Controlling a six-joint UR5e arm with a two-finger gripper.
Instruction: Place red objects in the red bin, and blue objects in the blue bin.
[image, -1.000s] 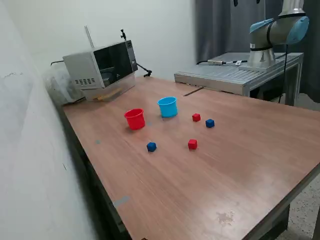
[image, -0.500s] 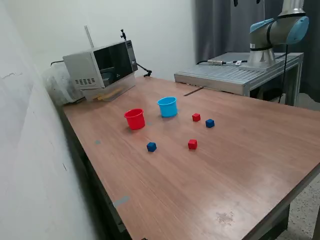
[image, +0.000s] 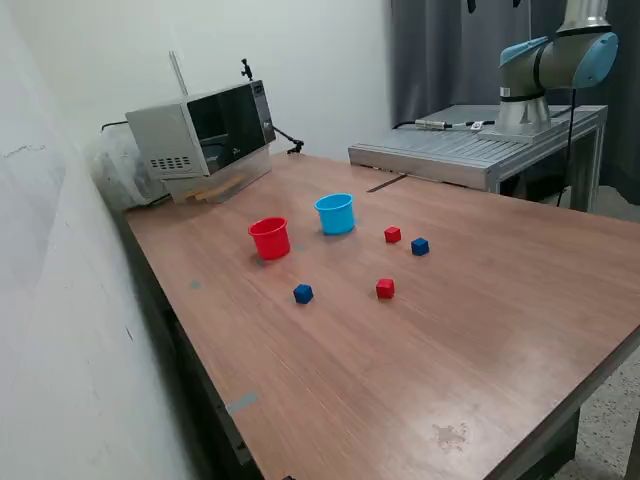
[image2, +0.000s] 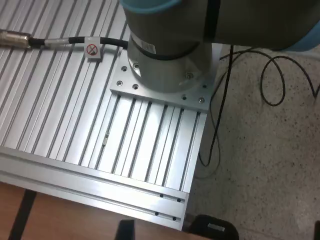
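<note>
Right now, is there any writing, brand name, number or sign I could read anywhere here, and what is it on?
No words or numbers can be read.
A red crossed-circle sign, no text, is on the white tag on the black cable.
Any markings on the microwave are too small to read.

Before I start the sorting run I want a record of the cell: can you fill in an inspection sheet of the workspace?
Surface: wooden table, a pale stain near its front edge.
Job's things: red cup and blue cup upright, apart; red cubes and blue cubes loose on the table, none in a cup.
Clutter: microwave at the back of the table.
Gripper: not in view; only the arm's base shows, bolted to a ribbed metal platform.
Cables: black cable across the platform; another looping on the floor.
Surroundings: white wall, dark curtain, speckled floor.
</note>
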